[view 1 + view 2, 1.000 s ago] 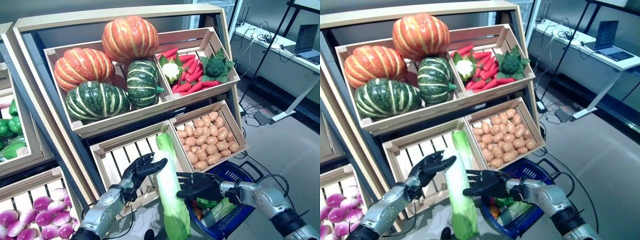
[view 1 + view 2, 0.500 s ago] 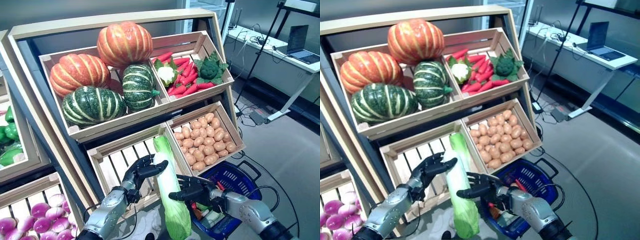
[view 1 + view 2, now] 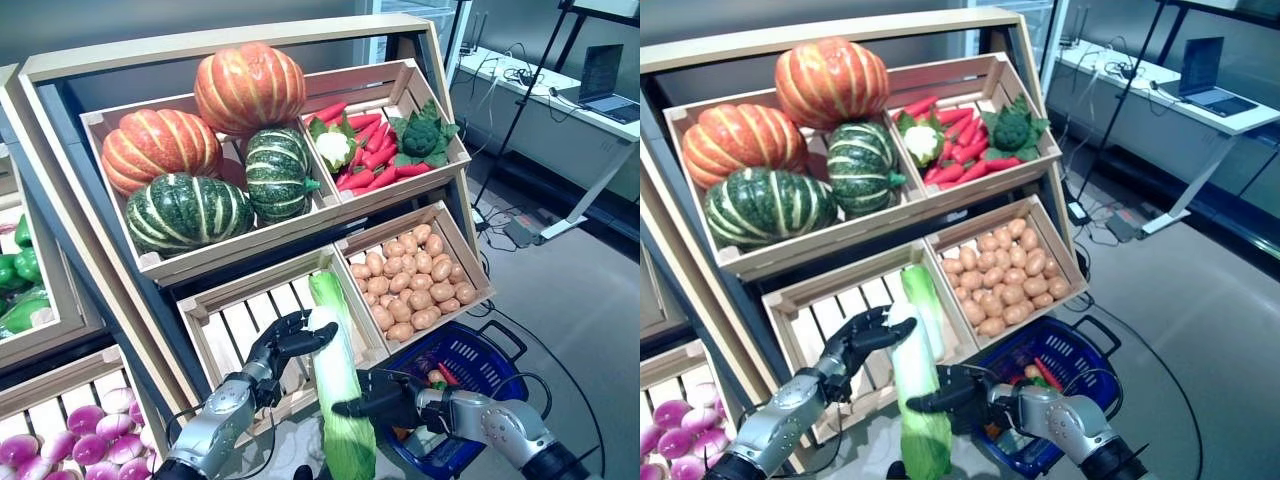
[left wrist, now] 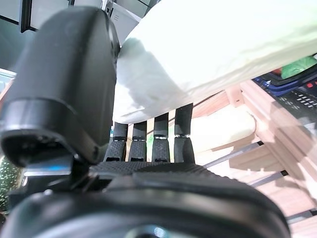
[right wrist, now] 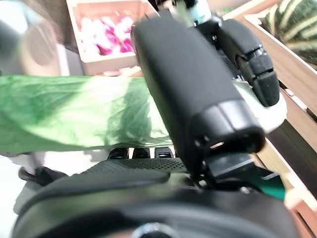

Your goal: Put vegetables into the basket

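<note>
A long cabbage (image 3: 338, 400) with a white base and green leaves hangs upright in front of the slatted lower crate (image 3: 235, 320). My left hand (image 3: 275, 350) is shut on its white upper end (image 4: 208, 44), thumb on one side and fingers on the other. My right hand (image 3: 392, 398) reaches around the leafy lower part (image 5: 74, 114) from the right, thumb and fingers still open. The blue basket (image 3: 500, 345) stands on the floor to the right of the cabbage, below the potato crate, with a few vegetables (image 3: 436, 378) inside.
A second cabbage (image 3: 325, 290) lies in the slatted crate behind the held one. The shelf holds pumpkins (image 3: 200, 150), red chillies with cauliflower and broccoli (image 3: 380, 150), and potatoes (image 3: 410, 285). Purple onions (image 3: 60, 450) and green peppers (image 3: 15, 270) sit left.
My right hand has slid down and left along the cabbage onto its leafy lower part. The left hand keeps its hold on the white end. The camera shifted slightly.
</note>
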Motion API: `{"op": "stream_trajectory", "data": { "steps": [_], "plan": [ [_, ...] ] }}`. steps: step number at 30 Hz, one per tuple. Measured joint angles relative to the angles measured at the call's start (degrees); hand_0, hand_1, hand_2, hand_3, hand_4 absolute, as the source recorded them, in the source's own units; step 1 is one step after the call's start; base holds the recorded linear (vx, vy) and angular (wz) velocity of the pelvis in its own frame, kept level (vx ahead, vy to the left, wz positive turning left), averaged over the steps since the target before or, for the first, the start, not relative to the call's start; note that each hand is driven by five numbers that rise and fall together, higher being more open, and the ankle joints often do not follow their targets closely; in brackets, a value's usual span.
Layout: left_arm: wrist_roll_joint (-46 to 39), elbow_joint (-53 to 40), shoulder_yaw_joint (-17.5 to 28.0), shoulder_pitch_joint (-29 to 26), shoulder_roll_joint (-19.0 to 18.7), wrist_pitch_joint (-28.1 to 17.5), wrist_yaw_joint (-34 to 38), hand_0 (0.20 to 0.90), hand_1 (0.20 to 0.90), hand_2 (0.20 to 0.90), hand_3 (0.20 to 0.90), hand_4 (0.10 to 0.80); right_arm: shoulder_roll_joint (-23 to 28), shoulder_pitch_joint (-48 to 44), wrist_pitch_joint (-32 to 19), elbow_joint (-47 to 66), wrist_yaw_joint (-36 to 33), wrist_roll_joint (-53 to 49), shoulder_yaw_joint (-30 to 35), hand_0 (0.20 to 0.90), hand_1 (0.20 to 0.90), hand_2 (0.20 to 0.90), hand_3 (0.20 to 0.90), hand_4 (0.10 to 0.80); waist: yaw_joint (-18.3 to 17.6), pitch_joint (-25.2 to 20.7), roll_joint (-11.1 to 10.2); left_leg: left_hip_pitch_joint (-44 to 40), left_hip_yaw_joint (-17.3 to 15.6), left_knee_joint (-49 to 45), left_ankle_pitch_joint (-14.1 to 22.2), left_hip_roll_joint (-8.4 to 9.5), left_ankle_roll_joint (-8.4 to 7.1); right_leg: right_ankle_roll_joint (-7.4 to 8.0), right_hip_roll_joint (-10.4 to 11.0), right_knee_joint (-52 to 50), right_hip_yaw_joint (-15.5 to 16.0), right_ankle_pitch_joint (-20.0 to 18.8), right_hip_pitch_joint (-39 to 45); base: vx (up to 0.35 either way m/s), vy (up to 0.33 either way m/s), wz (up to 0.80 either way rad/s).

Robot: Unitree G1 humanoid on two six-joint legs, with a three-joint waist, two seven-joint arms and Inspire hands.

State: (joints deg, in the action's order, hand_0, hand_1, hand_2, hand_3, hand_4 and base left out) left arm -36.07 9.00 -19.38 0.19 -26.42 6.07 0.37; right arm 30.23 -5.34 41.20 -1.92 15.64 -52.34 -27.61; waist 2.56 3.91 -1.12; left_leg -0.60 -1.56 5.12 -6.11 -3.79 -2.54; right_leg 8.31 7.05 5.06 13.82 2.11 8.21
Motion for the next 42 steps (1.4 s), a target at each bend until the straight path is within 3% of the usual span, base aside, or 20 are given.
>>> {"op": "stream_trajectory", "data": {
  "steps": [8, 9, 10, 12, 32, 33, 34, 35, 42],
  "plan": [
    [-0.11, -0.07, -0.02, 0.0, -0.14, 0.0, -1.94, 0.3, 0.3, 0.3, 0.3, 0.4, 2.53, -0.67, 0.91, -0.02, 4.57, 0.45, -0.04, 0.9, 0.9, 0.9, 0.9, 0.8, 0.27, -0.01, -0.05, 0.08, 0.54, 0.01, -0.02, 0.06, -0.02, -0.01, -0.02, 0.0, 0.56, 0.04, 0.2, 0.003, 0.0, 0.03],
    [-0.13, -0.1, -0.02, 0.0, -0.14, 0.0, -2.09, 0.3, 0.3, 0.3, 0.3, 0.4, 2.7, -0.72, 0.9, -0.13, 5.08, 0.54, -0.04, 0.789, 0.789, 0.789, 0.789, 0.726, 0.27, -0.01, -0.05, 0.08, 0.54, 0.0, -0.02, 0.06, -0.02, -0.01, -0.03, 0.0, 0.56, 0.04, 0.2, 0.0, 0.0, 0.0],
    [-0.13, -0.1, -0.02, 0.0, -0.15, 0.0, -2.15, 0.3, 0.3, 0.3, 0.3, 0.4, 2.76, -0.85, 0.84, -0.25, 5.94, 1.27, -0.04, 0.455, 0.455, 0.455, 0.455, 0.504, 0.27, -0.02, -0.05, 0.08, 0.54, 0.0, -0.02, 0.06, -0.02, -0.01, -0.03, 0.0, 0.56, 0.04, 0.2, 0.0, 0.0, 0.0],
    [-0.19, -0.28, -0.11, 0.01, -0.15, 0.0, -2.17, 0.3, 0.3, 0.3, 0.3, 0.4, 2.94, -1.05, 0.65, -0.29, 6.69, 2.55, -0.04, 0.3, 0.3, 0.3, 0.3, 0.4, 0.24, -0.02, -0.07, 0.08, 0.55, 0.0, -0.02, 0.07, -0.02, -0.01, -0.03, 0.0, 0.56, 0.04, 0.2, 0.0, 0.0, 0.0],
    [-0.81, -1.87, -0.19, 0.03, -0.23, -0.01, -1.94, 0.3, 0.3, 0.3, 0.3, 0.4, 3.25, -0.59, -1.92, -1.17, 6.95, 2.34, -0.34, 0.3, 0.3, 0.3, 0.3, 0.4, 0.25, -0.05, -0.13, -0.13, 0.92, 0.0, -0.04, 0.11, -0.01, -0.01, -0.03, 0.0, 0.53, 0.03, 0.42, 0.0, 0.0, 0.0],
    [-0.81, -1.87, -0.15, 0.03, -0.23, -0.01, -1.96, 0.46, 0.46, 0.46, 0.46, 0.507, 3.24, -0.43, -2.32, -1.19, 6.95, 2.29, -0.29, 0.3, 0.3, 0.3, 0.3, 0.4, 0.24, -0.05, -0.13, -0.13, 0.92, 0.0, -0.04, 0.12, -0.01, -0.01, -0.03, 0.0, 0.53, 0.03, 0.42, 0.0, 0.0, 0.0],
    [-0.81, -1.87, -0.09, 0.03, -0.23, -0.01, -2.04, 0.752, 0.752, 0.752, 0.752, 0.701, 3.23, -0.24, -2.73, -1.22, 6.95, 2.27, -0.23, 0.3, 0.3, 0.3, 0.3, 0.4, 0.24, -0.05, -0.13, -0.12, 0.93, 0.0, -0.04, 0.12, -0.01, -0.01, -0.03, 0.0, 0.52, 0.03, 0.43, 0.0, 0.0, 0.0],
    [-0.81, -1.88, -0.02, 0.03, -0.23, -0.01, -2.21, 0.9, 0.9, 0.9, 0.9, 0.8, 3.18, 0.05, -3.08, -1.22, 6.94, 2.19, -0.13, 0.3, 0.3, 0.3, 0.3, 0.4, 0.24, -0.05, -0.13, -0.12, 0.94, 0.0, -0.04, 0.12, -0.01, -0.01, -0.03, 0.0, 0.51, 0.03, 0.43, 0.0, 0.0, 0.0],
    [-2.51, -2.53, 1.64, -0.01, 0.97, -0.05, -2.78, 0.9, 0.9, 0.9, 0.9, 0.8, 2.42, 2.56, -6.7, -1.24, 6.72, -2.23, 0.08, 0.3, 0.3, 0.3, 0.3, 0.4, 0.04, -0.04, -0.11, -0.11, 0.93, 0.01, -0.03, 0.09, -0.01, -0.01, -0.03, 0.0, 0.47, 0.04, 0.41, 0.0, 0.0, 0.0]
  ]
}}
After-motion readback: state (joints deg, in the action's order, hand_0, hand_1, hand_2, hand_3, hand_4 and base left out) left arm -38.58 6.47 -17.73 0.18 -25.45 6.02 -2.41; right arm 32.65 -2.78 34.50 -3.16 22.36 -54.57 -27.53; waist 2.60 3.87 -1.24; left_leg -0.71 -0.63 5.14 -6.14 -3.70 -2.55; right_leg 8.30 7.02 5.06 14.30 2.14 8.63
